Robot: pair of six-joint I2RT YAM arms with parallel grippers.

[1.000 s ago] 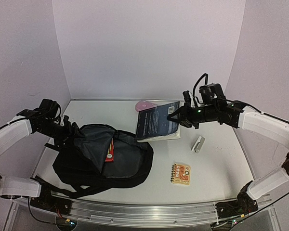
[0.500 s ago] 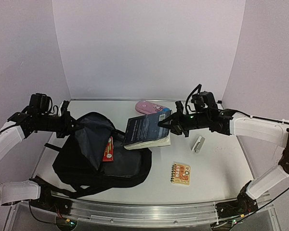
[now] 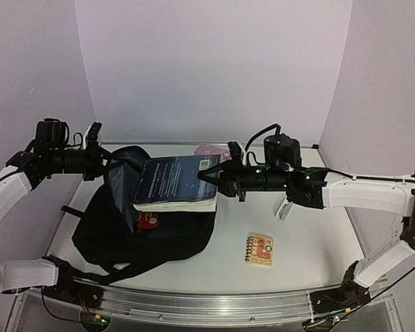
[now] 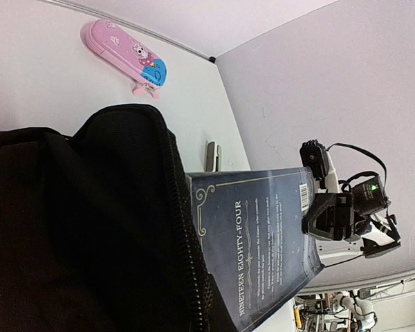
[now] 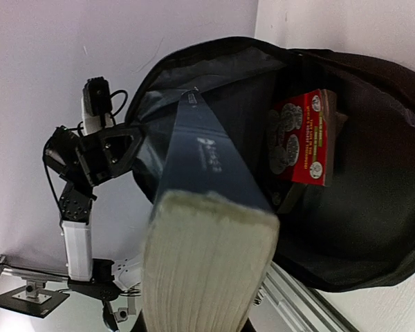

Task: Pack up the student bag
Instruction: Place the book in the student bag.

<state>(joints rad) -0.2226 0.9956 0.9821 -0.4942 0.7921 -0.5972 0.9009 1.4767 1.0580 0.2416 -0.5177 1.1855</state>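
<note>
White table (image 3: 311,228) carried notepad (image 3: 259,250) and pink case (image 4: 124,54). Left gripper (image 3: 102,160) clenched bag (image 3: 124,238) rim; right gripper (image 3: 220,181) grasped book (image 3: 176,181) over red box (image 3: 149,220).

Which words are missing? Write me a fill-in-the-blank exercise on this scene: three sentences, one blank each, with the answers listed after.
1. The right gripper holds a dark-blue ____ over the student bag, whose open rim the left gripper holds up.
2. Inside the bag lies a ____ packet.
3. The pencil case lying past the bag is ____.

Missing words: book; red; pink.
</note>
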